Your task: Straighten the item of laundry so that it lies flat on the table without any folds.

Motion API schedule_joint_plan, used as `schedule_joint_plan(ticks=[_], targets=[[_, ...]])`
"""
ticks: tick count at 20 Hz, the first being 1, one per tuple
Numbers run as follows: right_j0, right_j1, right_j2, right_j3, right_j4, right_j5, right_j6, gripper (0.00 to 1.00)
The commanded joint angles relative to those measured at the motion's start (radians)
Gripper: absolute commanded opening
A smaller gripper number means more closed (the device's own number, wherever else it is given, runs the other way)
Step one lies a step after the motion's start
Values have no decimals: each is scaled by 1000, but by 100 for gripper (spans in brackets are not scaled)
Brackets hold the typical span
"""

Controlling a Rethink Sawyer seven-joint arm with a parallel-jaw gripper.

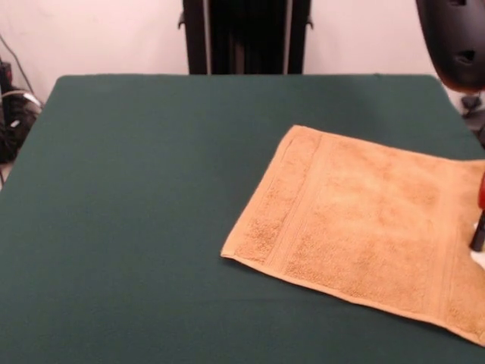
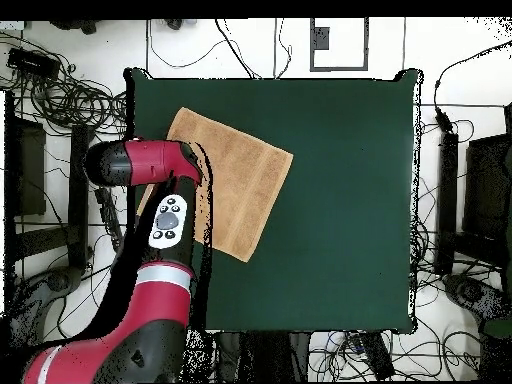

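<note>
Over by the counter's (image 1: 136, 197) right edge in the front view is where you'll find the towel (image 1: 364, 220). It's spread out, turned at an angle to the counter's edges, and it looks pretty much flat from here. No obvious folds on the part that shows, though its far end runs out of the front view and the arm (image 2: 165, 215) covers that same end from overhead, so you can't rule out a tuck hiding under there.

The relation that matters: the towel's long axis runs slantwise, from the edge the arm hangs over out toward the middle of the counter. The fingers (image 1: 479, 227) only show as a sliver at the front view's right edge, down low over the towel's end band. So the cloth lies away from them, toward the counter's centre. Whether they're spread, pinched together, or gripping the cloth, I honestly can't tell from either view.

My guess is you're near done. If anything's left, it's that hidden end, and any pull should go along the long axis, outward from the centre, not across it, or you'll bunch it up.
</note>
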Motion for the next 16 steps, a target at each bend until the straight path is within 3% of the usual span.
schedule_joint_plan(ticks=[1,6,13,16], targets=[[-95,-42,156,208,-59,-116,-24,100],[-227,-153,250,339,-99,-79,-179,100],[-380,-323,305,327,-201,233,-349,100],[-422,-357,332,323,-247,293,-368,100]])
